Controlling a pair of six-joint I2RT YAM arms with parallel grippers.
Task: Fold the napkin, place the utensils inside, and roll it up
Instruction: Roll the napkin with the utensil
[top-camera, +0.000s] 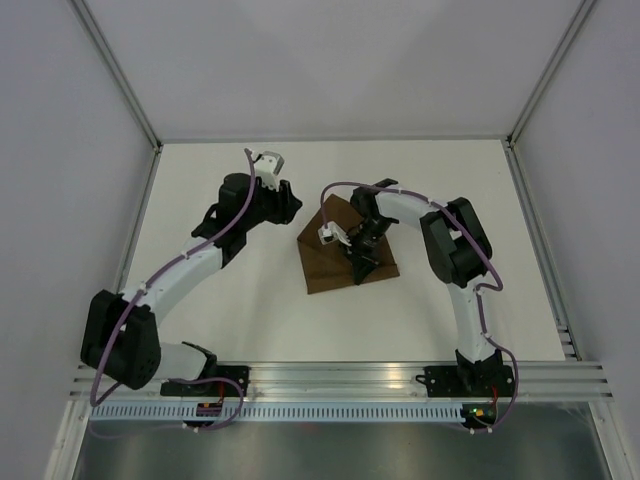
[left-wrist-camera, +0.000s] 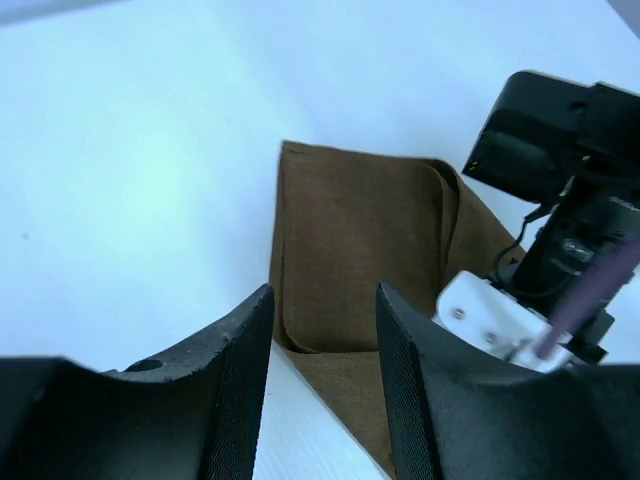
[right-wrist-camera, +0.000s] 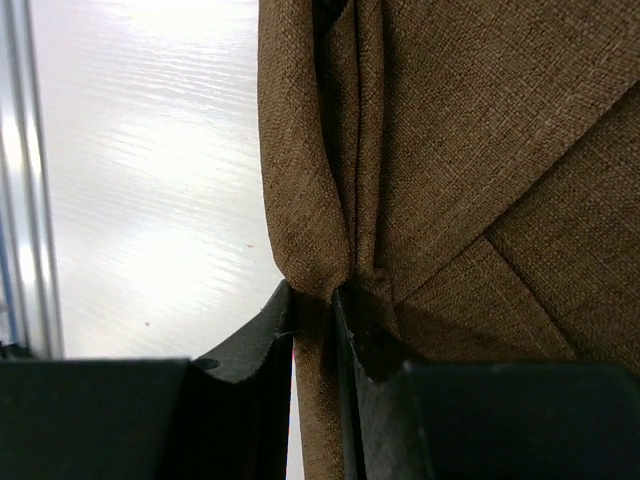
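Several limp, soft-looking napkin (right-wrist-camera: 470, 150) folds pinched tight in right gripper (right-wrist-camera: 313, 312); left gripper (left-wrist-camera: 322, 335) open, empty; best hold likely folded edge.

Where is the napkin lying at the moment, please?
In the top view the napkin lies folded near the middle of the table, a fold pinched by the right gripper, with the open left gripper just left of it.

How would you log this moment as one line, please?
napkin: folded, on table | right claw: shut on napkin fold | left claw: open, empty, apart from napkin | utensils: not visible
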